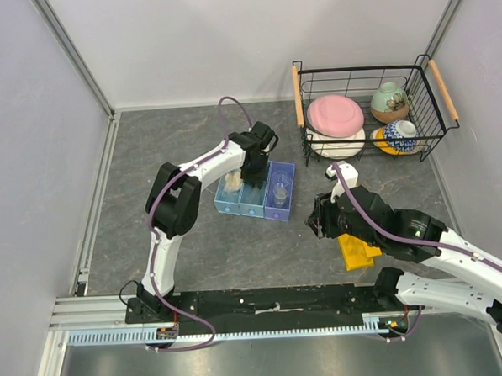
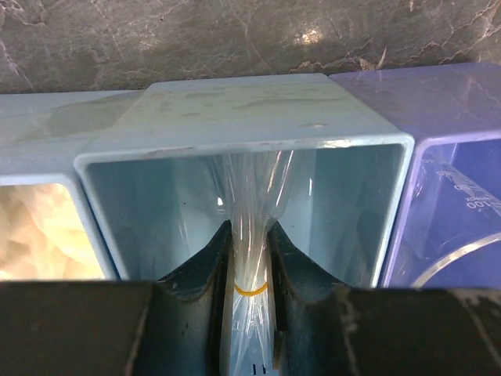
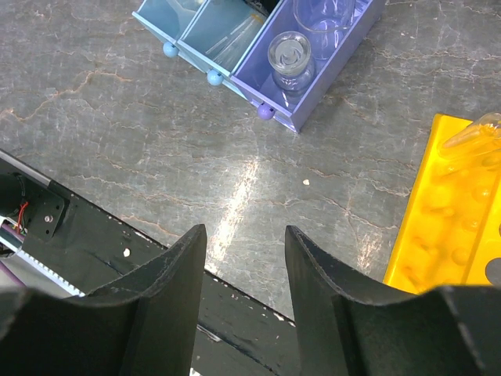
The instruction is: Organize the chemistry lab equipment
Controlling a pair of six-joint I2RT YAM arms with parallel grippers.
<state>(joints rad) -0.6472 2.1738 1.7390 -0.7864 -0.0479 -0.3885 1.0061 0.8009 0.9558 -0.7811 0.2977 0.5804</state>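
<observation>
Where the grey table (image 1: 196, 267) runs closest to the arm bases, the yellow rack (image 1: 356, 254) lies flat to the near right of the blue three-compartment tray (image 3: 337, 78). From above, the right arm covers much of the rack. One clear tube (image 3: 479, 131) rests at the rack's end.

Between rack and tray, just short of the tray's knobbed front, the right gripper (image 3: 244, 243) hovers over bare table. Its fingers (image 3: 168, 274) are spread and nothing is between them.

The tray's left compartment holds the cream lump (image 2: 35, 235). The left gripper (image 2: 250, 239) reaches down into the middle compartment, and its wrist hides that compartment in the overhead view. Its fingers (image 2: 205, 270) pinch a bundle of thin clear test tubes (image 2: 249, 196) bound by a yellow band. The tubes slant up toward the compartment's far wall. No other tubes lie along the compartment floor.

The right, purple compartment holds a clear beaker (image 3: 321, 19) at its far end. A smaller round glass piece (image 3: 290, 55) stands nearer the front; I cannot tell whether it is a funnel or a flask.

Beyond the tray and to its right, close to it, stands the black wire basket (image 1: 297, 93) with wooden handles. Inside, a pink plate (image 1: 335, 114) lies on a white plate (image 1: 337, 147). Beside them are two ceramic bowls, one green and brown (image 1: 390, 102) and one blue-patterned (image 1: 398, 134).
</observation>
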